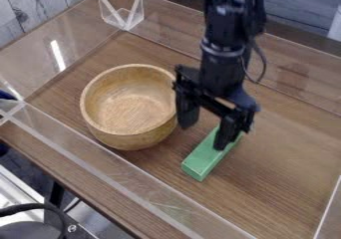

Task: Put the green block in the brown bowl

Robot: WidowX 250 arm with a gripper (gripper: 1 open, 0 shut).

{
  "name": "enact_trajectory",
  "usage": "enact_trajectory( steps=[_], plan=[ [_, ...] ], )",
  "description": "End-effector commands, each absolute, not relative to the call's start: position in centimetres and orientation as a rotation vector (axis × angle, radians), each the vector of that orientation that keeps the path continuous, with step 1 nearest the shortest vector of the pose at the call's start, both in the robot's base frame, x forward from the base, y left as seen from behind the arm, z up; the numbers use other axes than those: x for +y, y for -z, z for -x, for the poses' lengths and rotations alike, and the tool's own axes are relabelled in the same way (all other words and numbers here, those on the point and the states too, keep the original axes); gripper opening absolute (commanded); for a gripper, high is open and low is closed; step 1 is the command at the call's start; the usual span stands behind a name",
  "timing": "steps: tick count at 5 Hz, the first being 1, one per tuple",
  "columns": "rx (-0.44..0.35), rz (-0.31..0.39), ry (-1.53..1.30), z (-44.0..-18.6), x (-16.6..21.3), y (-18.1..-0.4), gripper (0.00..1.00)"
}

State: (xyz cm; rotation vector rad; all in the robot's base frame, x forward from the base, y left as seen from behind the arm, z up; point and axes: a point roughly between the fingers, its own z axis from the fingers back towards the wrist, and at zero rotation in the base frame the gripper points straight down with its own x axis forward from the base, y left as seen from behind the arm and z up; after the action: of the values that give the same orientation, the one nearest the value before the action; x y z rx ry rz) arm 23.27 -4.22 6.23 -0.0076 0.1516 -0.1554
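Observation:
The green block (205,159) is a flat bright green bar lying diagonally on the wooden table, right of the brown bowl (131,106). The bowl is round, light tan wood, upright and holds nothing. My black gripper (213,121) points straight down with its jaws open, hanging over the far end of the block. One finger (189,112) stands close to the bowl's right rim, the other finger (237,129) on the block's right side. The block's upper end is partly hidden behind the fingers. Nothing is held.
Clear acrylic walls (80,148) fence the wooden table on the near and left sides. A clear plastic bracket (122,11) stands at the far left. Bare table surface (286,123) lies right of the block.

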Motion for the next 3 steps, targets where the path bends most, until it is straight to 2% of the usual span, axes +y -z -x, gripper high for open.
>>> enact_trajectory(
  steps=[1, 2, 3],
  plan=[
    [0.122, 0.005, 0.171, -23.6, -4.7, -5.5, 1.00],
    [0.115, 0.014, 0.177, -23.6, -4.8, -4.2, 1.00],
    [0.091, 0.034, 0.181, -23.6, -4.9, -4.1, 1.00]
  ],
)
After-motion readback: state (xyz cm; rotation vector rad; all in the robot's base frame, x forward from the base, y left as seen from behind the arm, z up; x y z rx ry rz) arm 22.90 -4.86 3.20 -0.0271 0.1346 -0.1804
